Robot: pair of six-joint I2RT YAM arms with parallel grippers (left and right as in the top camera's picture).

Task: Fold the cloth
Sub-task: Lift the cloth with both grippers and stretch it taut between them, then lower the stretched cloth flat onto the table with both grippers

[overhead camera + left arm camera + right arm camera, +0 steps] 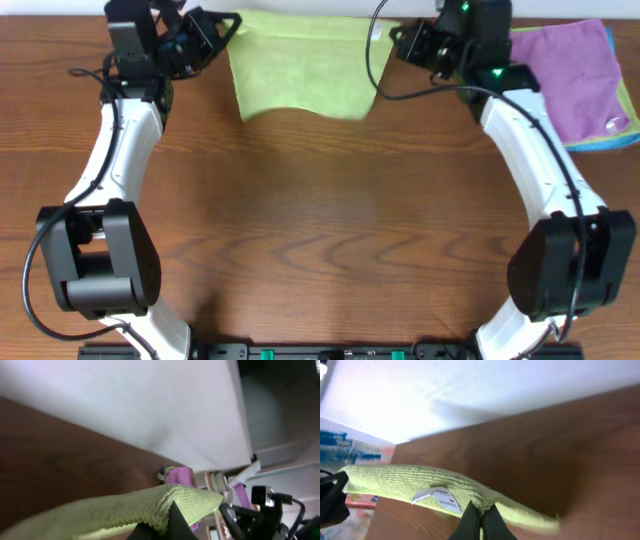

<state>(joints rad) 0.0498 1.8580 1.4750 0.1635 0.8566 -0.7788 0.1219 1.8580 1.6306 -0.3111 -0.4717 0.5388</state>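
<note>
Surface: dark wood-grain table (320, 220), bare across the middle. White wall or board runs along the far edge, bright in both wrist views. A purple cloth (575, 70) sits at the far right corner on top of a blue one (612, 138); room clutter beyond the table edge is too blurred to identify.

The green cloth (300, 65) is at the far edge, centre, between my two grippers, near hem sagging in a curve toward the table.

Left gripper (225, 28): on the cloth's left far corner. Wrist cam shows the ribbed hem draped over my dark finger (175, 521); pinched on the cloth.

Right gripper (395, 40): on the right far corner. Fingers (470, 521) closed together on the hem, just beside the white tag (437, 496). The cloth edge stretches away from that pinch, off the wood.
</note>
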